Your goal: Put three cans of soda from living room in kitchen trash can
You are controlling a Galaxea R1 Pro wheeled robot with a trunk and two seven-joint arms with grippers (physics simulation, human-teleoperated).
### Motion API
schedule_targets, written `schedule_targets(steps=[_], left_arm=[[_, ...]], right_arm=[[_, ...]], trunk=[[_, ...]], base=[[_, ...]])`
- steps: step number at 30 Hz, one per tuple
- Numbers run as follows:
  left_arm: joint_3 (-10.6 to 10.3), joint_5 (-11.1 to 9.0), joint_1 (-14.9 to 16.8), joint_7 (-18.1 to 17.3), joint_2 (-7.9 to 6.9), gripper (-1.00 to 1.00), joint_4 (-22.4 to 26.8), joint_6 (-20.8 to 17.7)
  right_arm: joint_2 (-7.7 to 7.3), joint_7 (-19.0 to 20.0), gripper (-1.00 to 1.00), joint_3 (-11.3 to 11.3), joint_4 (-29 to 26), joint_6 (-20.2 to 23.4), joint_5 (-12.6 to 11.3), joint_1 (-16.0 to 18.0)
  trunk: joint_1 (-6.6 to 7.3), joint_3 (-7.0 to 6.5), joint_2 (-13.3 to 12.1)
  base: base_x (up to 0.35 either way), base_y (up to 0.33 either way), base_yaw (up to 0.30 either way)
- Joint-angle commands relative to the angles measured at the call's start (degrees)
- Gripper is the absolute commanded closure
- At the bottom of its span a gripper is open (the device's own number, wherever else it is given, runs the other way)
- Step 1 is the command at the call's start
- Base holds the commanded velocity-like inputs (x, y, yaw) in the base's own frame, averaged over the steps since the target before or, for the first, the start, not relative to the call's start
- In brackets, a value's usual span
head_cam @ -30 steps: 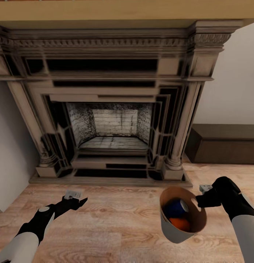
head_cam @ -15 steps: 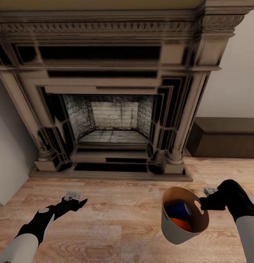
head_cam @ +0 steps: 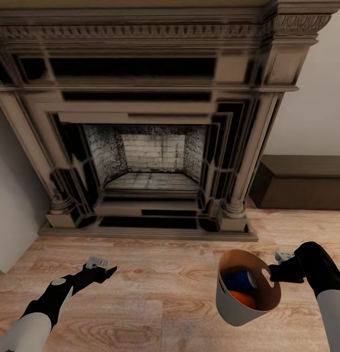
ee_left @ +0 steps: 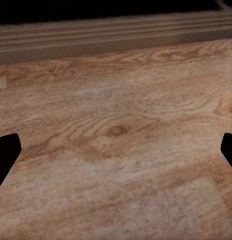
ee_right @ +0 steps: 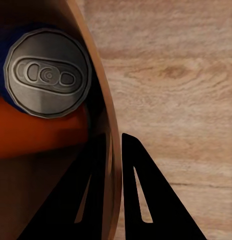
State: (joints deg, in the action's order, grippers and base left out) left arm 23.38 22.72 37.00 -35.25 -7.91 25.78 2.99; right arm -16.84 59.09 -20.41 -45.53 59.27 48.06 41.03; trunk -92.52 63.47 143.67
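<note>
view nearer fireplace (head_cam: 150,146) than 1 s ago | right end effector (head_cam: 275,271) pinches bin (head_cam: 228,303) rim; blue can (head_cam: 238,279), orange can (head_cam: 244,298) inside | left end effector (head_cam: 104,270) spread, empty | carrying, fireplace ahead

Dark brick-backed fireplace (head_cam: 150,161), low brown bench (head_cam: 302,188), wood floor (head_cam: 160,293).
</note>
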Motion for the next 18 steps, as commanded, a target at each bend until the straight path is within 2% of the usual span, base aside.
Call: schedule_targets(steps=[1, 6, 10, 18], left_arm=[[0.00, 0.05, 0.00, 0.00, 0.00, -1.00, -0.01, 0.00], [0.00, 0.11, 0.00, 0.01, 0.00, -1.00, -0.02, 0.00], [0.00, 0.19, 0.00, 0.01, 0.00, -1.00, -0.02, 0.00], [0.00, 0.22, 0.00, 0.01, 0.00, -1.00, -0.03, 0.00]], right_arm=[[0.02, 0.33, 1.00, -0.05, 0.01, 0.73, -1.12, 0.02], [0.02, 0.28, 1.00, -0.02, 0.01, 0.73, -0.98, 0.01], [0.16, 0.23, 1.00, 0.01, 0.01, 0.73, -0.83, 0.01], [0.20, 0.21, 1.00, 0.05, 0.01, 0.73, -0.78, 0.01]], trunk=[[0.01, -0.01, 0.00], [0.01, -0.01, 0.00], [-0.10, 0.88, 0.06], [-0.10, 0.88, 0.06]], base=[[0.000, 0.000, 0.000], [0.000, 0.000, 0.000], [0.000, 0.000, 0.000], [0.000, 0.000, 0.000]])
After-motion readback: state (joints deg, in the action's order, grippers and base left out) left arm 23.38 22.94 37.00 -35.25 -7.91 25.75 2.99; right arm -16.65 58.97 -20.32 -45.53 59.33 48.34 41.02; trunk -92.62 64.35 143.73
